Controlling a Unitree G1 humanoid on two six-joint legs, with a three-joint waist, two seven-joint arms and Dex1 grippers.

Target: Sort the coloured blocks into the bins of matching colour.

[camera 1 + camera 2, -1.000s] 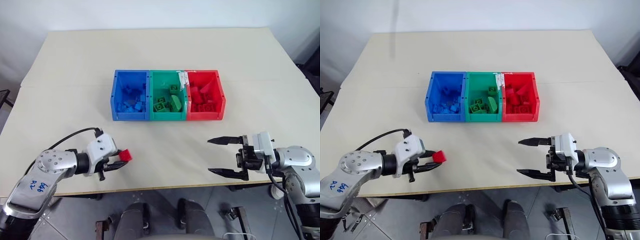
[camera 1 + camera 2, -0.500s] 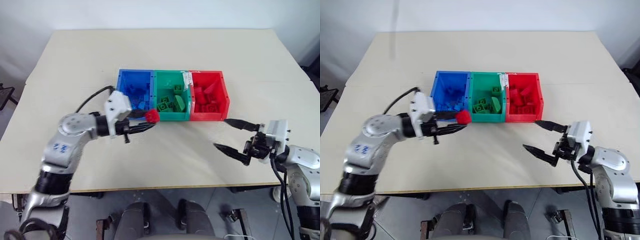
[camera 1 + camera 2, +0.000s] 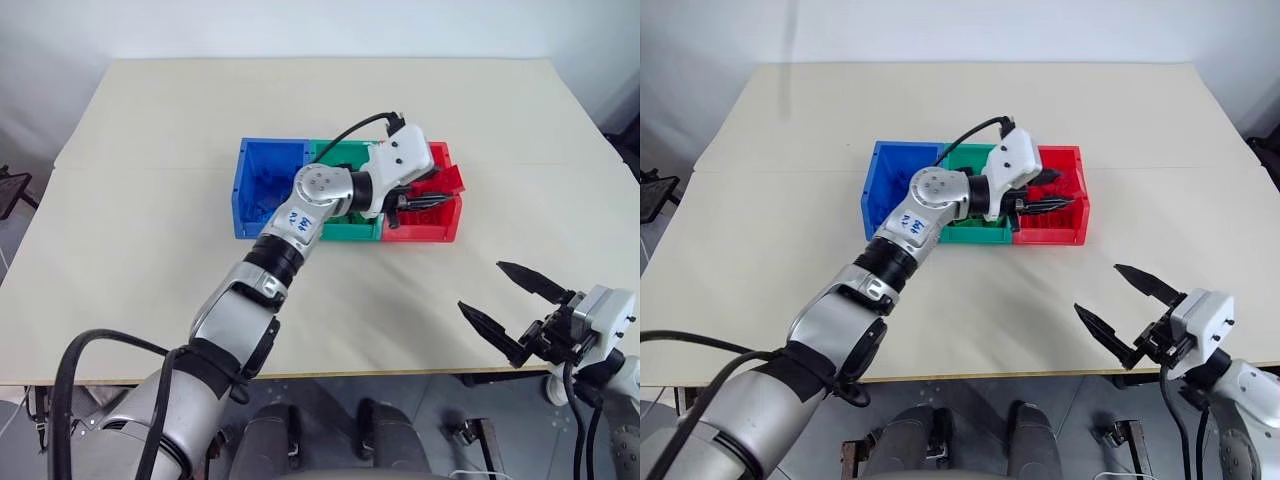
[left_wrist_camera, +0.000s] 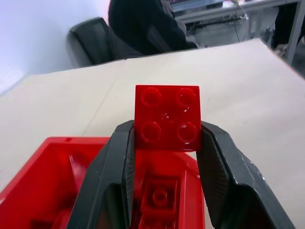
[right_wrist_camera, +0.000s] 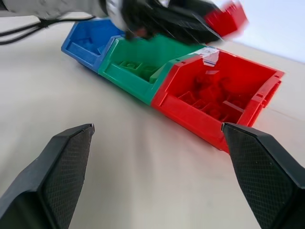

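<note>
While the left pincer (image 4: 167,143) clamps a small red studded plastic brick (image 4: 167,118) above the red open-top plastic bin (image 3: 440,222), the right pincer (image 3: 515,308) hangs spread wide over the beige tabletop (image 3: 150,200)

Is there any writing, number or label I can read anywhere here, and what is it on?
Blue handwritten marks on the left arm's grey shell: too small and skewed to read for sure.
White label on the rim between the green bin and the red bin: some faint print, too blurred to read.
Red block held in the left gripper: only studs, no lettering legible.
</note>
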